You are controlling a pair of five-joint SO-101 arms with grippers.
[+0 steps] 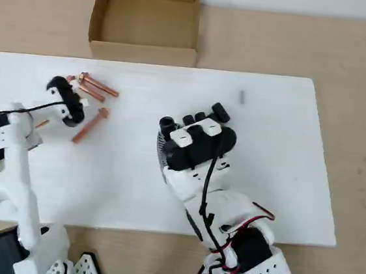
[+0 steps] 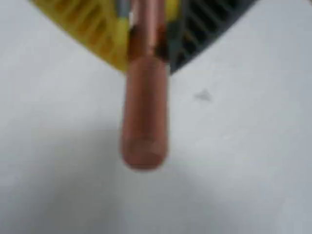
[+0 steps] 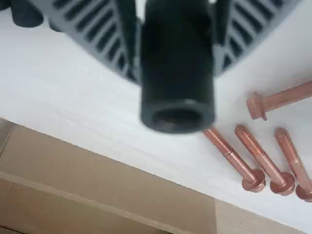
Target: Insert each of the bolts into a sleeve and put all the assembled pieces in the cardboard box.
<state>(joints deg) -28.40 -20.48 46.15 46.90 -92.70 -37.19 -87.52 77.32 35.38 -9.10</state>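
My left gripper clamps a copper bolt by its shank, with the blunt tip sticking out past the fingers. My right gripper holds a black sleeve, its open bore showing. Four more copper bolts lie flat on the white sheet, three side by side and one apart. The cardboard box sits open just beyond the sheet's far edge.

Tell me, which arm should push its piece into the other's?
Probably left. The left gripper is shut on a copper bolt whose tip sticks out free; the right gripper grips a black sleeve, open end exposed, ready to receive it.
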